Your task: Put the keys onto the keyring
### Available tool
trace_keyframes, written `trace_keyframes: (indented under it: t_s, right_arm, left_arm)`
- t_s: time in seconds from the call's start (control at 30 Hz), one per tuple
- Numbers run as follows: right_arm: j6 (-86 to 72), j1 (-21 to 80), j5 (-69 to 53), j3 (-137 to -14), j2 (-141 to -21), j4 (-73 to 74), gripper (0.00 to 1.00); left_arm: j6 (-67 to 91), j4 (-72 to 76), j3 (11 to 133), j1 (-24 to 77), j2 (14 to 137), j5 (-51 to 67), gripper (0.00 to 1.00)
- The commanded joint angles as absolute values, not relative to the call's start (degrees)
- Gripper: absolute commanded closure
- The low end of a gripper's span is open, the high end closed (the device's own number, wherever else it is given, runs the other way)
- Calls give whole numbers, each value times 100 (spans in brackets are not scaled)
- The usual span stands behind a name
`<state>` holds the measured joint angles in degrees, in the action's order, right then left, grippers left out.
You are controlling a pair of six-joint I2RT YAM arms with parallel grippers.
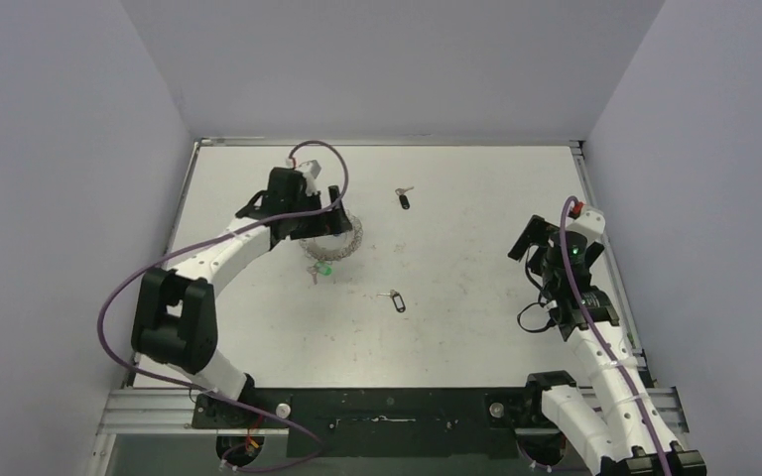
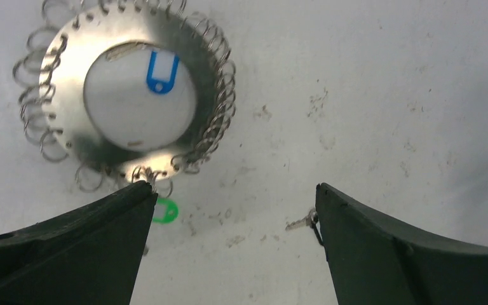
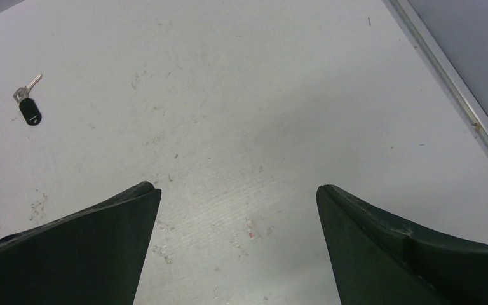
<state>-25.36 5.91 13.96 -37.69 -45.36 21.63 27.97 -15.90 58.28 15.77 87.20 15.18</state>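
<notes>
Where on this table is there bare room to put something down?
The widest bare patch lies between the far key, the near key and the right hand. The near strip before the arm bases is free too. It is crowded around the keyring, with the left hand right at it and the green-headed key beside it.

A pale grey table (image 1: 476,248) with a scuffed, speckled top is boxed in by plain lavender-grey walls: back wall (image 1: 387,69), left wall (image 1: 60,149) and right wall (image 1: 714,129). Thin metal trim (image 1: 407,144) edges the far side, and an aluminium rail (image 1: 149,409) runs along the near edge. The light is soft and even.
</notes>
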Motion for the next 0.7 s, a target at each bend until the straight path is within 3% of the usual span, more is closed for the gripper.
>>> trace_keyframes:
  t_s: [0.0, 0.33, 0.67]
  right_arm:
    - [-2675, 545, 1083, -3813, -4724, 2048, 0]
    - [-2544, 528, 549, -3892, -5203, 1938, 0]
    - [-2415, 528, 384, -3970, -5229, 2023, 0]
  left_arm:
    - [1771, -2582, 7169, 2165, 9781, 399, 5]
    - [1795, -2915, 8652, 2539, 11726, -103, 7]
    - [2093, -2536, 7884, 2687, 11596, 323, 7]
